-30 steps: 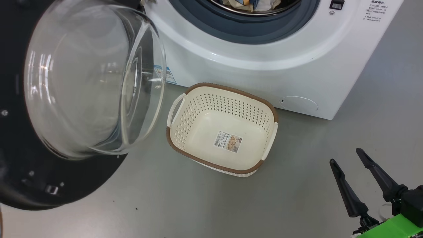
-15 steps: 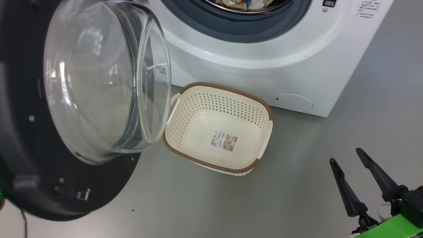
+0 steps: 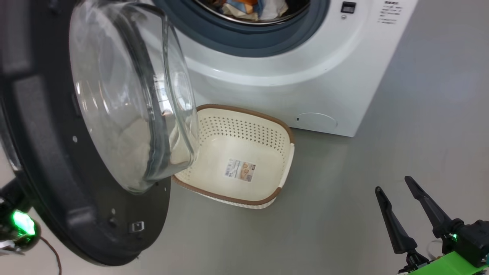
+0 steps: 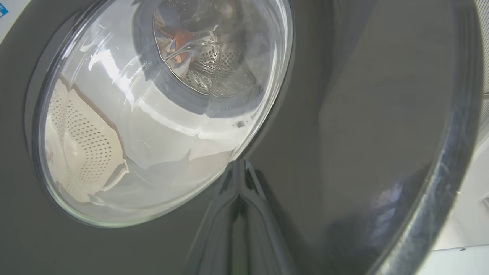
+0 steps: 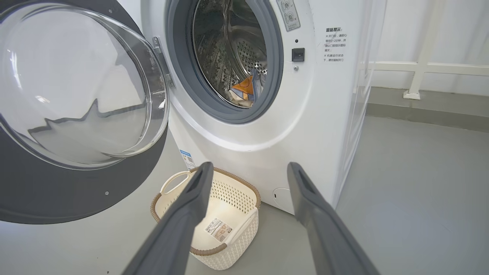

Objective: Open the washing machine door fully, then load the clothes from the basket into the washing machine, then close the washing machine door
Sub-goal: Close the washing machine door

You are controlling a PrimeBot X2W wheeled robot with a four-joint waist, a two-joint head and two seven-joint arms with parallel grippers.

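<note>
Door now overlaps basket, swung nearer shut by left gripper, pressed together on its black face; clothes loaded, right gripper spread, so closing looks underway.

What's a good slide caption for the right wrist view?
Open right pincer faces the washer: door open, clothes in the drum, empty basket on the floor.
</note>
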